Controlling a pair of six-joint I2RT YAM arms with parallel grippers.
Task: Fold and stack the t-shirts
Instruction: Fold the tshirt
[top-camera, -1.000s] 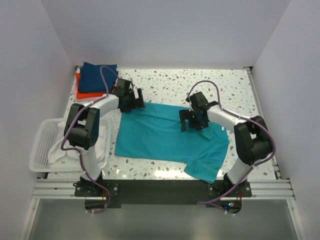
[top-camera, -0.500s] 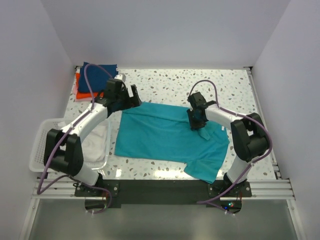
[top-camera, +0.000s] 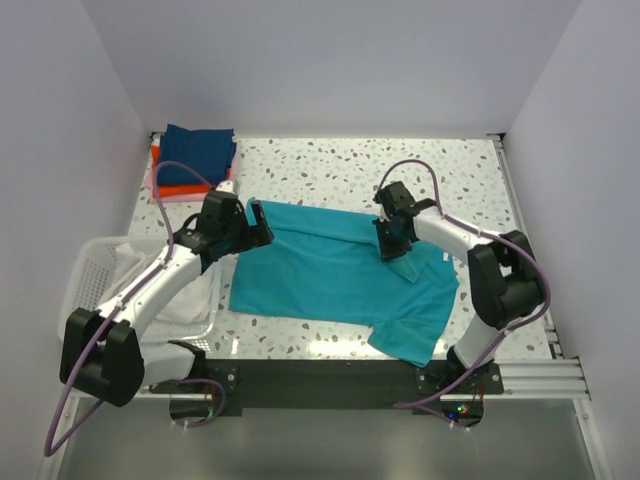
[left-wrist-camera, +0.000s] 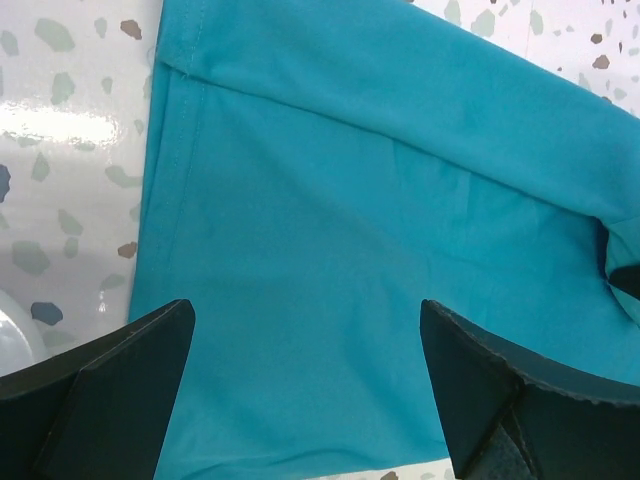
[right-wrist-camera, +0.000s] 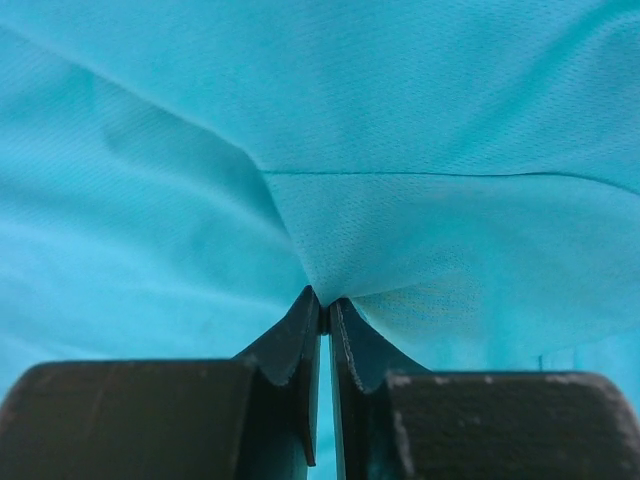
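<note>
Speckled table (top-camera: 340, 165) beneath the teal t-shirt (top-camera: 320, 275), which lies partly folded. White basket (top-camera: 88, 285) just off the shirt's left edge. The folded stack, navy t-shirt (top-camera: 198, 150) over orange-red t-shirt (top-camera: 172, 188), sits beyond its far-left corner. Left gripper (top-camera: 258, 224) hovers above that corner, jaws wide apart. Right gripper (right-wrist-camera: 325, 310) is clamped tight on a raised fold near the shirt's far-right edge.
</note>
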